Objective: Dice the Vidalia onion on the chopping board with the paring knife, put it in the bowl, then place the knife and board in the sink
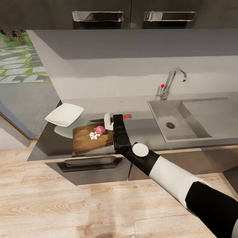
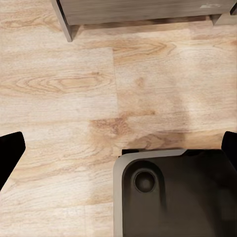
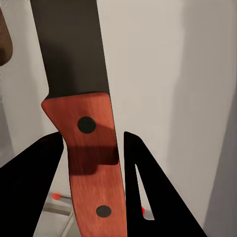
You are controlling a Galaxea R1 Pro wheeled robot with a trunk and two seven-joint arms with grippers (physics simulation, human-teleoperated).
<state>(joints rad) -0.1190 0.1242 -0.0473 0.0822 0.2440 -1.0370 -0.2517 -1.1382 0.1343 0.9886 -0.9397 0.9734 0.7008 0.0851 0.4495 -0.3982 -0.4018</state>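
The brown chopping board [image 1: 85, 142] lies on the grey countertop [image 1: 140, 107] left of the sink [image 1: 190, 123]. On the board sit the pink-red Vidalia onion [image 1: 100, 129] and a small heap of white diced pieces [image 1: 94, 135]. Just behind the board is the paring knife [image 1: 127, 116], blade pointing left. My right gripper [image 1: 108, 121] reaches over the board's far right corner. In the right wrist view its fingers [image 3: 44, 163] press both sides of the red-brown handle [image 3: 91, 148]. The white bowl [image 1: 64, 114] stands at the counter's left end. My left gripper [image 2: 118, 148] hangs open over the floor.
The chrome tap [image 1: 172, 81] with its red knob rises behind the sink basin, the drainboard to its right. Dark wall cabinets with steel handles [image 1: 98, 15] hang overhead. A drawer front [image 1: 89, 163] sits below the board. The robot's dark base [image 2: 173, 197] rests on the wood floor.
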